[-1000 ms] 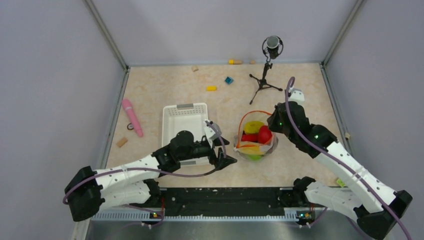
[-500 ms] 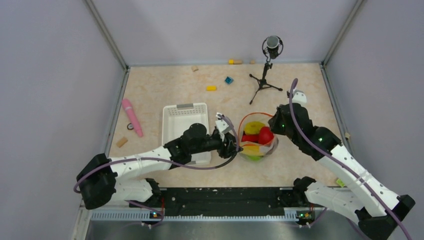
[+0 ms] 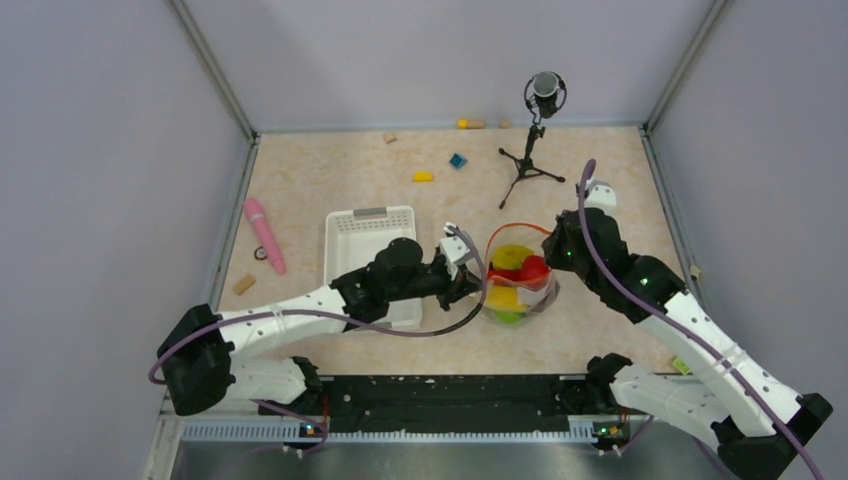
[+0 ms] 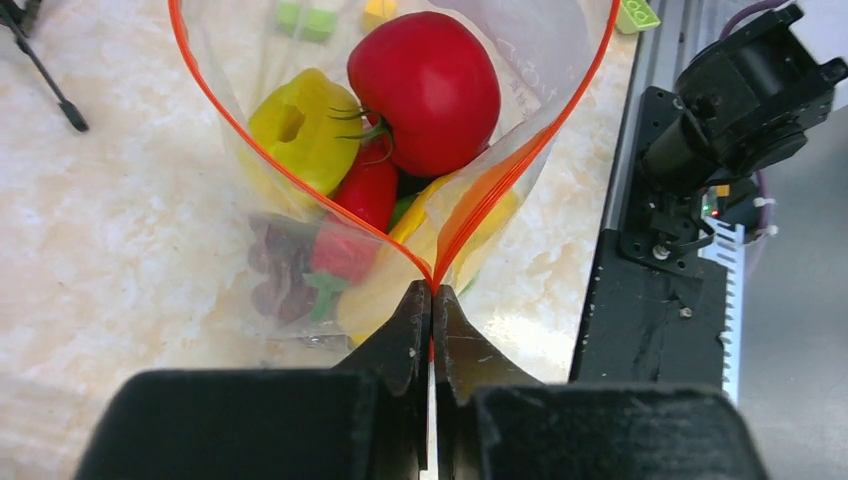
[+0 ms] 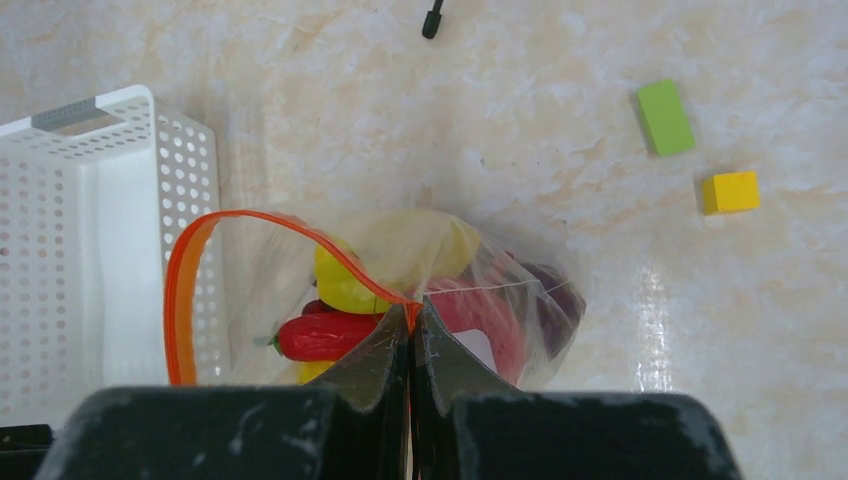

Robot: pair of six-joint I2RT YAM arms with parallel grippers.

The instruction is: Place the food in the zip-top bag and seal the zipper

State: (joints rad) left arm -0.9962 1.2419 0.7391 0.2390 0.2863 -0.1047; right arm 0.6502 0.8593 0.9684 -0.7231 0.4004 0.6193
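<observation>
**Both grippers pinch the bag's mouth with the toy food inside**

We see the left gripper (image 4: 432, 290) with its jaws pressed together on the orange-red zipper (image 4: 290, 181), at the end where the strip's two strands meet. Opposite it, the right gripper (image 5: 412, 310) is clamped the same way on the zipper's other end. Between the two pinched ends the strands bow apart, so the mouth of the zip-top bag (image 4: 540, 50) stands open in a loop.

The food (image 3: 530, 268) sits inside the bag. From the left wrist we make out a red tomato (image 4: 425, 90) on top and a yellow piece (image 4: 300, 130) touching it. A red chili (image 4: 365, 190) lies beneath, and dark purple grapes (image 4: 275, 275) sit low against the clear wall.

The bag rests on the marbled table (image 3: 320, 180), just right of the white basket (image 3: 370, 235) and between the two arms. From above, a pink stick (image 3: 265, 235) lies left of the basket, and a microphone on a tripod (image 3: 530, 165) stands beyond the bag. In the right wrist view a green block (image 5: 664, 117) and a yellow block (image 5: 730, 192) lie on the table, apart from the bag.
</observation>
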